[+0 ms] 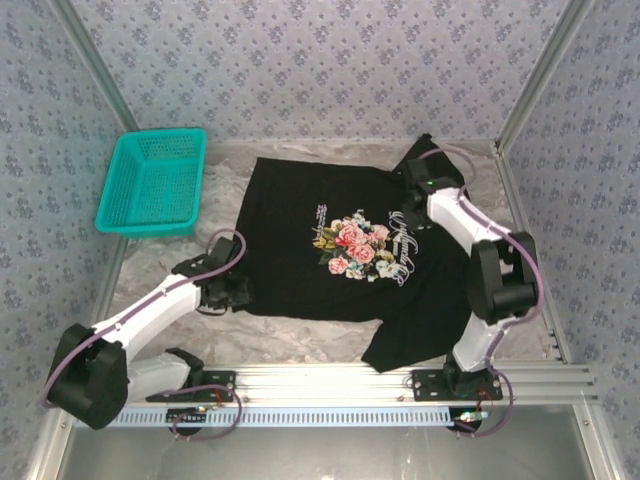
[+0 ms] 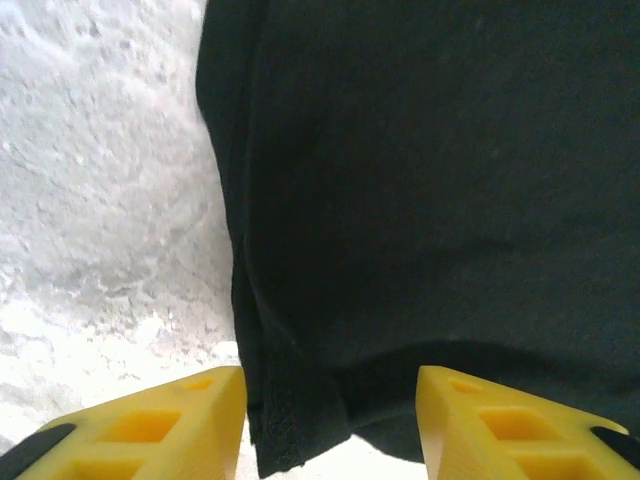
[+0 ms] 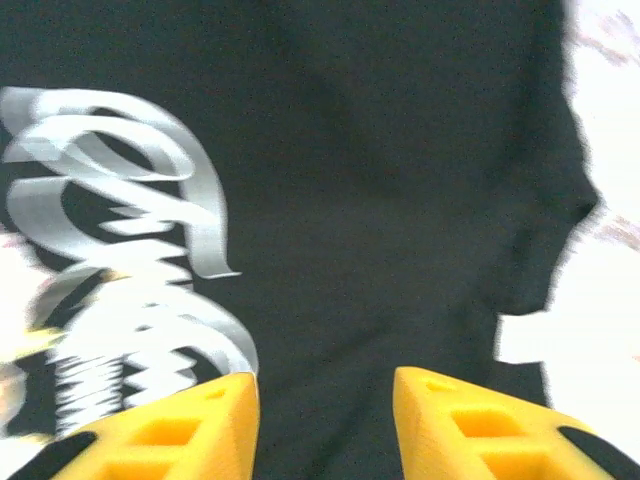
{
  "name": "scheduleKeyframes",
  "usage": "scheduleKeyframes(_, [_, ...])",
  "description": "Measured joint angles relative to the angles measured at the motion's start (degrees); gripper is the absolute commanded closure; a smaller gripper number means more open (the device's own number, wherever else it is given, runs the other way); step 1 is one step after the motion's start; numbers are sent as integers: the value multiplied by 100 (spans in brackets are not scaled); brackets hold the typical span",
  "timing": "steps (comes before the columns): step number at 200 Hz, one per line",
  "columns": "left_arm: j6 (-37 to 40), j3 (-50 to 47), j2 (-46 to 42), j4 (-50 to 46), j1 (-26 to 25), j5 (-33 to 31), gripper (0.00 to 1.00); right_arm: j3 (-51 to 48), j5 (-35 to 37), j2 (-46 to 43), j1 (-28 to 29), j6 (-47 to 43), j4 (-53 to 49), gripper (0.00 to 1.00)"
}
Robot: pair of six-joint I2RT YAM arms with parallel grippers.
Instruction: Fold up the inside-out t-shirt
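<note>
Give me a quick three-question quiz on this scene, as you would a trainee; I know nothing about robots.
1. True or false: the t-shirt lies with its floral print facing up.
2. Where is the teal basket? A) on the table, to the left of the t-shirt; B) on top of it; C) held up by an arm.
3. Which end effector is above the silvery lettering?
Key: 1 true. 2 A. 3 the right end effector, its jaws apart.

The t-shirt (image 1: 300, 220) lies spread flat in the middle of the table (image 1: 300, 335). The basket (image 1: 148, 226) sits far left, apart from it. The left claw (image 2: 330, 400) is at the shirt's near-left edge, and the right claw (image 3: 325, 400) is over its far-right part.
</note>
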Motion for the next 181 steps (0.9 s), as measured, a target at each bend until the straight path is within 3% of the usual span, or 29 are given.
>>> scheduleKeyframes(34, [-87,-92,168,-144,-35,-142,49,-824,-1432,-487,1340,4,476,51])
scheduleKeyframes(65, [-122,-155,372,-52,-35,-138,59,-1451,-2472,-487,2380,-24,743,43])
scheduleKeyframes(131, [-66,-284,549,275,-35,-96,78,-1526,-2955,-310,3794,-671,1635,34])
scheduleKeyframes(159, [-44,-289,573,356,-35,-87,82,-1377,-2979,186,4065,-885,1971,39])
scheduleKeyframes(170, [-17,-289,579,382,-35,-76,84,-1325,-2997,389,4151,-914,2085,49])
scheduleKeyframes(181, [-15,-289,579,404,-35,-68,86,-1287,-2994,570,4223,-975,2166,65])
